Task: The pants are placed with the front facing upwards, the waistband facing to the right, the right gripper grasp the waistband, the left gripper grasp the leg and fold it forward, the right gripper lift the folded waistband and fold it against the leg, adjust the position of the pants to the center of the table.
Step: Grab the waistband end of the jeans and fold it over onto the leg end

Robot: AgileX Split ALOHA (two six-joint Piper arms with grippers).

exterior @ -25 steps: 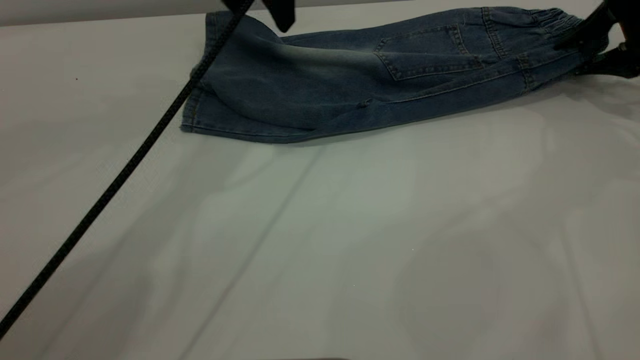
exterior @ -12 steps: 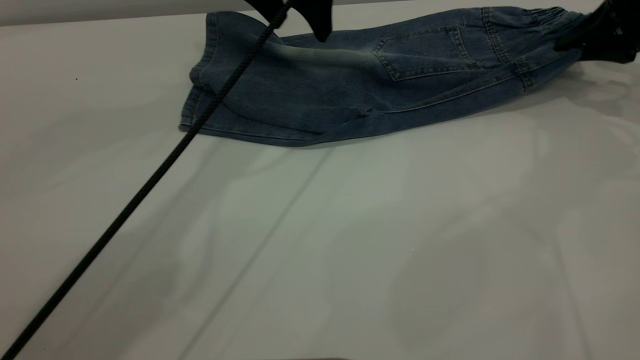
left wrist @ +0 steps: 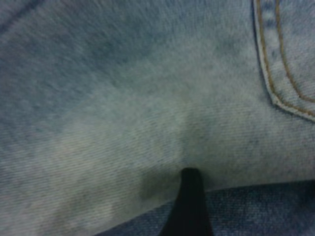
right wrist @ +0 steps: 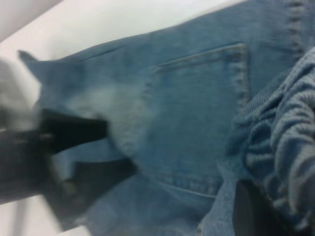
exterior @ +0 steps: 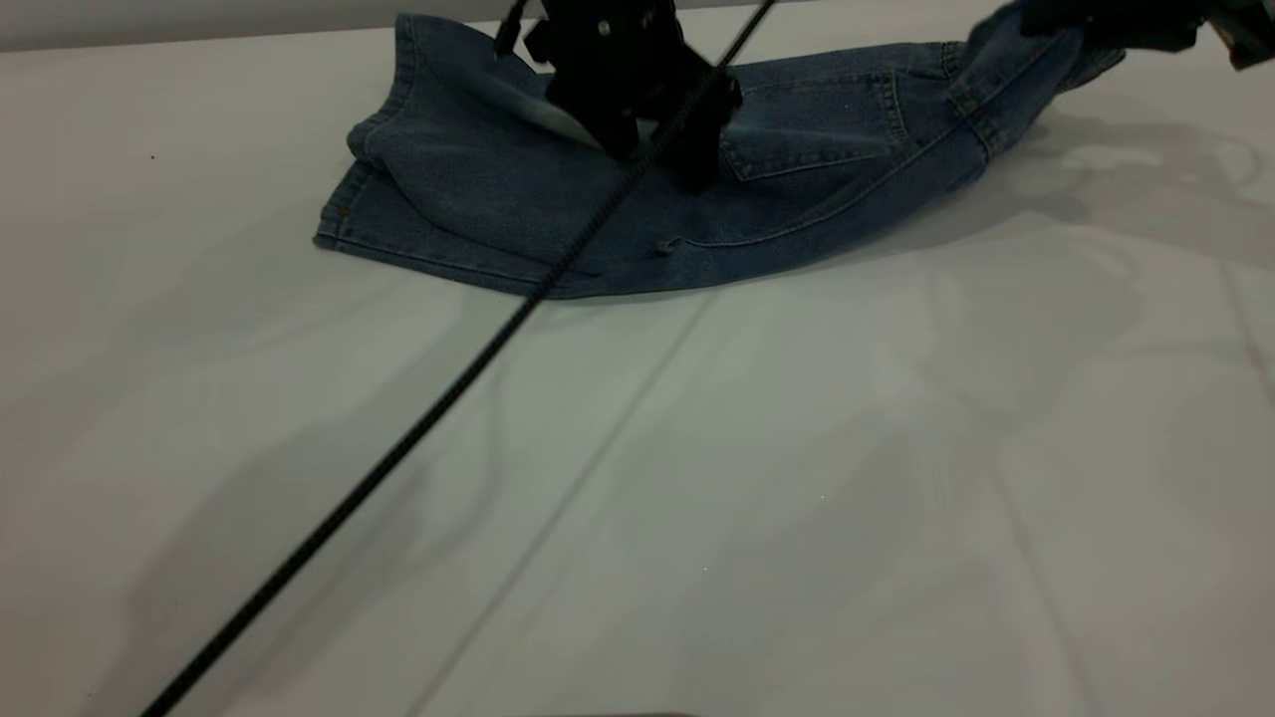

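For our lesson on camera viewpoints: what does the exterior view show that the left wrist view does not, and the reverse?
Only the exterior view shows the white table, the whole pants, the right gripper lifting the waistband, and the left gripper from outside. Only the left wrist view shows the pale faded denim close up against one black fingertip. Both show the pocket's tan stitching.
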